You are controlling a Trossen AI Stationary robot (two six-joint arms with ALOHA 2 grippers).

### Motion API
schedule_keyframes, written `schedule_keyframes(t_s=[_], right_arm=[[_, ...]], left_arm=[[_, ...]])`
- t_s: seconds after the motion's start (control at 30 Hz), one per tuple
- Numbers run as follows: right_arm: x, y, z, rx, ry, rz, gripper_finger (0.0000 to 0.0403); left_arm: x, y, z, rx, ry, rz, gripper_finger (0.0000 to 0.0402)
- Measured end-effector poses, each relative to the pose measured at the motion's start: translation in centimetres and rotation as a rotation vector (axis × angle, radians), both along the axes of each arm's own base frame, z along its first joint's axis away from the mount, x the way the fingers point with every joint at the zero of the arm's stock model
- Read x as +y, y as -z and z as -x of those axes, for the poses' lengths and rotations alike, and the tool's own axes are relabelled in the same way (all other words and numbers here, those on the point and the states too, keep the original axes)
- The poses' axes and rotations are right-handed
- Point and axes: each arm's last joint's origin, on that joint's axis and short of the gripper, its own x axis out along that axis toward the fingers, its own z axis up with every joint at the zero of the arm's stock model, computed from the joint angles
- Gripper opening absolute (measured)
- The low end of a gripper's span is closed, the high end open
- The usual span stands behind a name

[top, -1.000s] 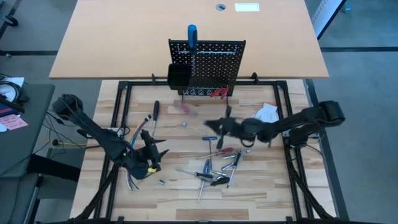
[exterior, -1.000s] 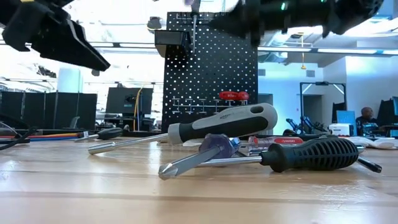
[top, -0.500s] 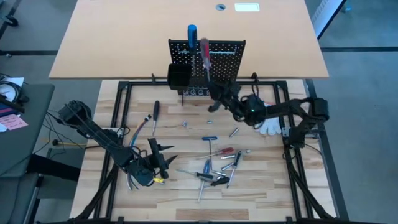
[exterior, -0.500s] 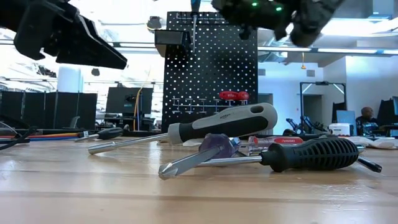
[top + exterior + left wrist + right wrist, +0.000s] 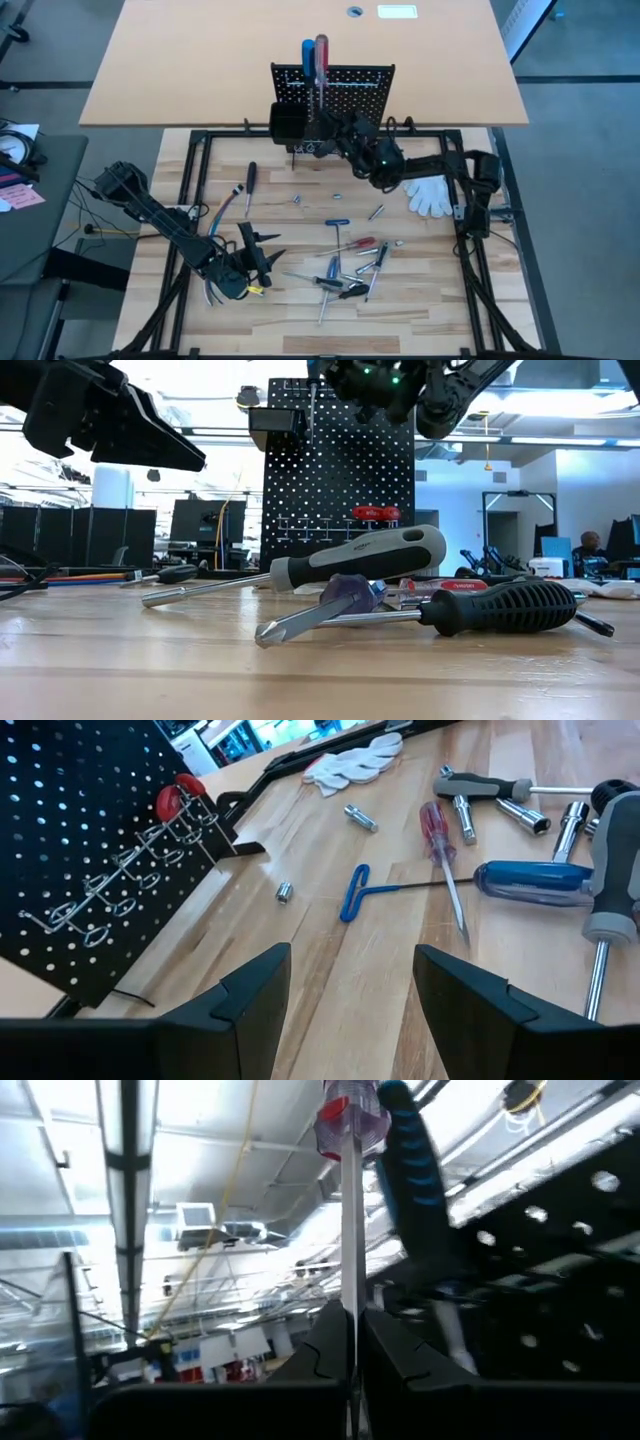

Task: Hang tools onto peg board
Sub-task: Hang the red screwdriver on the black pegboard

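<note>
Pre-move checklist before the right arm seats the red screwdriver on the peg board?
1. Right gripper shut on red screwdriver: ok.
2. Screwdriver upright, handle up, beside blue screwdriver: ok.
3. Shaft tip seated in the rail of the peg board: cannot tell.
4. Left gripper open, empty, away from the board: ok.
5. Remaining tools on the table, out of the right arm's way: ok.
</note>
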Motion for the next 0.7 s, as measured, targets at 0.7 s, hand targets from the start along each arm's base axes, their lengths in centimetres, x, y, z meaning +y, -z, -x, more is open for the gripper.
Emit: schedule_keyframes(t_s=[0.7], right_arm=[[-2.7, 0.9, 0.2, 0.091, 0.070, -0.077, 0.0014]], left_arm=[[0.0, 0.0, 0.0, -0.001, 0.000, 0.003, 0.0208]])
